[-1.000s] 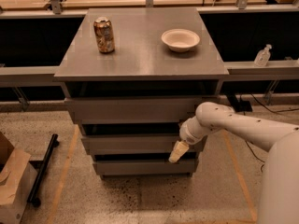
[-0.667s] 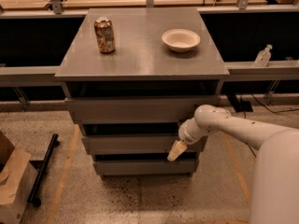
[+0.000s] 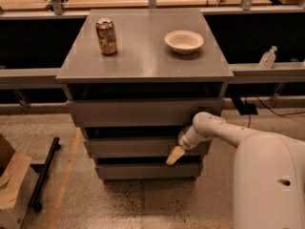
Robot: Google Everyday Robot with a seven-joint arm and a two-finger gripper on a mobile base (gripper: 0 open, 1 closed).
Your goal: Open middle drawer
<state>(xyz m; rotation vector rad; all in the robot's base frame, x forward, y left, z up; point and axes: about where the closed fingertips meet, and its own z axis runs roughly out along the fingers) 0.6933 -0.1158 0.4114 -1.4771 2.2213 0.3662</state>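
- The desk (image 3: 147, 56) is a grey cabinet with a flat top and three drawer fronts stacked below it.
- The robot's white body (image 3: 267, 175) stands on the floor to the right of the desk's front, and its arm (image 3: 214, 128) reaches left toward the drawers.
- The middle drawer (image 3: 128, 147) is the second front down on the desk, with a dark gap showing above its panel.
- A cardboard box (image 3: 12, 190) sits on the floor well to the left of the desk.
- A black bar (image 3: 44, 173) lies on the floor between the box and the desk.
- A pale bowl (image 3: 184, 41) stands on the desk top, toward its back right.
- A can (image 3: 106, 36) stands upright on the desk top, toward its back left.
- The gripper (image 3: 175, 155) is at the desk's front, over the right part of the middle drawer's lower edge. Its tan tip slants down and left, and I cannot tell whether the jaws are open or closed.
- A small clear bottle (image 3: 268, 57) stands on a ledge to the right of the desk.
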